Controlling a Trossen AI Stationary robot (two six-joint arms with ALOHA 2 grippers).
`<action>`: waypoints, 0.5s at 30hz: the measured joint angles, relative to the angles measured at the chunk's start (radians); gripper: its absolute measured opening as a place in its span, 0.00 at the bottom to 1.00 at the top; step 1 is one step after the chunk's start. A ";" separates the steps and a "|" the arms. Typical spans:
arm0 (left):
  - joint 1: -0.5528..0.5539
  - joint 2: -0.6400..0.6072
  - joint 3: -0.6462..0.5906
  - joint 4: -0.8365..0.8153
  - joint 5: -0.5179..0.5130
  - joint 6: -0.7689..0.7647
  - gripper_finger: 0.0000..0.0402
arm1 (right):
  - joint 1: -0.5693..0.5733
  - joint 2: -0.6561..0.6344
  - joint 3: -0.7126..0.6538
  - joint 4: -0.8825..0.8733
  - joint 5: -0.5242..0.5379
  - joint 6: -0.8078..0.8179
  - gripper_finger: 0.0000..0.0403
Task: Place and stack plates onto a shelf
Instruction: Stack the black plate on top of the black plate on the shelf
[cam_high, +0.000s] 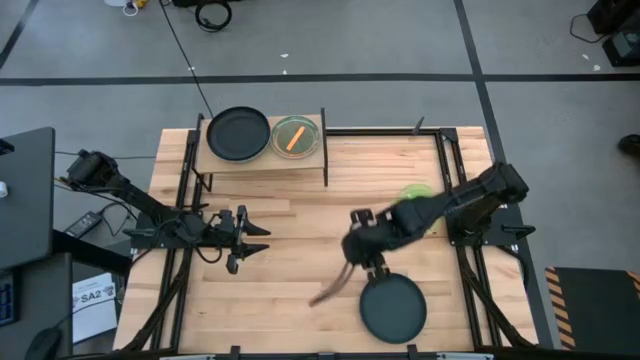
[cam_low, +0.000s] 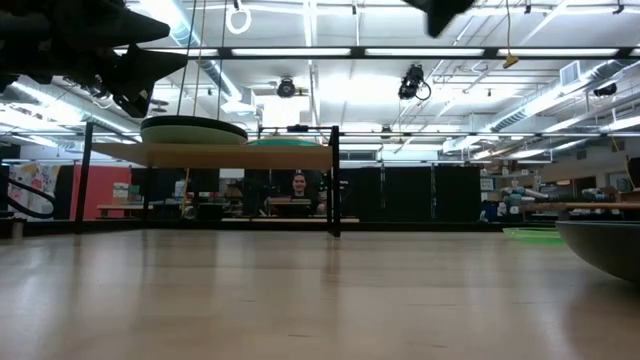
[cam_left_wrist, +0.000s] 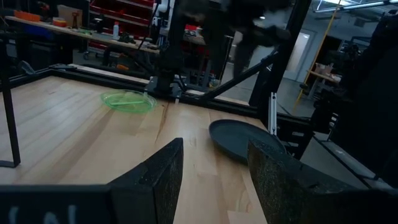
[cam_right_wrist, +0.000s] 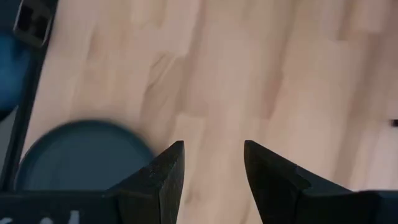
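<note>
The right gripper (cam_high: 372, 268) hangs above the near middle of the table with its fingers (cam_right_wrist: 163, 177) partly open and nothing between them. In the high view it sits just beyond the rim of a black plate (cam_high: 392, 306) lying flat near the table's front edge; the right wrist view shows that same dark disc (cam_right_wrist: 81, 155) off to one side of the fingers, not yet between them.

The plate looks like a stiff, shallow dish with a raised lip, probably light plastic or melamine, smooth and likely slippery. Lying flat on the wood, it offers only the rim to pinch, so my judgement is that one finger has to slide under the lip and the other press on the upper face; a shallow grip could let it tilt or slip out.

Further right, a translucent green plate (cam_high: 416, 192) lies on the table, partly hidden by the right arm. It appears thinner and more flexible, so it may bend under a hard pinch.

The left gripper (cam_high: 247, 238) waits over the left side of the table, also open and empty.

At the back stands the shelf (cam_high: 263, 160), carrying a second black plate (cam_high: 238, 134) and beside it a green plate (cam_high: 296, 136) with something orange on it.
</note>
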 joint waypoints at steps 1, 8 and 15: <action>0.000 0.000 0.000 0.000 0.000 0.000 0.46 | 0.018 0.001 -0.013 0.000 0.000 0.006 0.43; 0.000 0.000 0.000 0.000 0.000 0.000 0.46 | 0.092 0.000 -0.140 0.031 -0.001 0.091 0.43; 0.000 0.000 0.000 0.000 0.000 0.000 0.46 | 0.109 0.001 -0.314 0.125 -0.079 0.157 0.43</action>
